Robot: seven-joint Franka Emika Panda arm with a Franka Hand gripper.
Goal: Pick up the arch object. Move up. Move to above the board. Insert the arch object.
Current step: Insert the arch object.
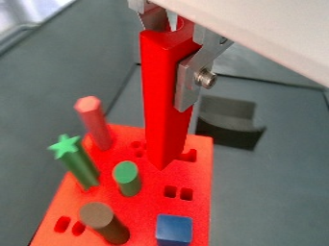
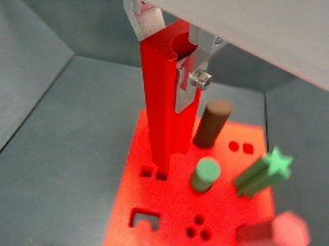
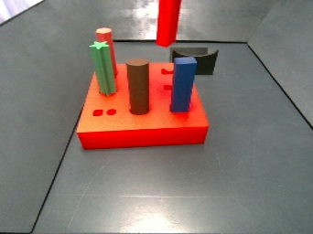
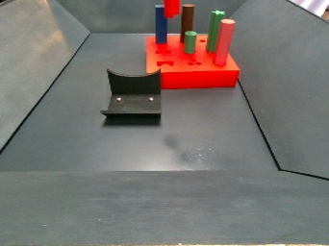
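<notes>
Board [image 3: 141, 131]: the wide orange-red slab sits on the dark floor at the back of the bin, and it is the target, so everything else but the dark block is gathered on or over it
Dark block [image 4: 133, 96]: low, with a curved notch in its top, it stands on the floor well apart from the board in a side view; it has no part in this task
Arch object [image 1: 167, 96]: the tall bright-red prism hangs upright above the board, its lower end over the slab's top near the small holes in both wrist views; it does not touch the surface yet. It is kept vertical, I judge, so it can go straight down into its slot
Gripper [image 1: 171, 48]: above the board, clamped on the upper part of the arch object; a silver finger [image 1: 195, 79] presses one side, so the grip is high and leaves the lower length free to enter
Pegs already seated: a brown cylinder [image 3: 138, 87], a blue block [image 3: 184, 84], a green star post [image 3: 102, 66], a pale red post [image 1: 94, 120] and a short green peg [image 1: 126, 177] stand around the arch object, so the descent has to stay clear of them
Stage: pick, lift and move look done; insertion appears to be what remains
Risk: a small tilt or offset could catch the prism on a hole's rim
</notes>
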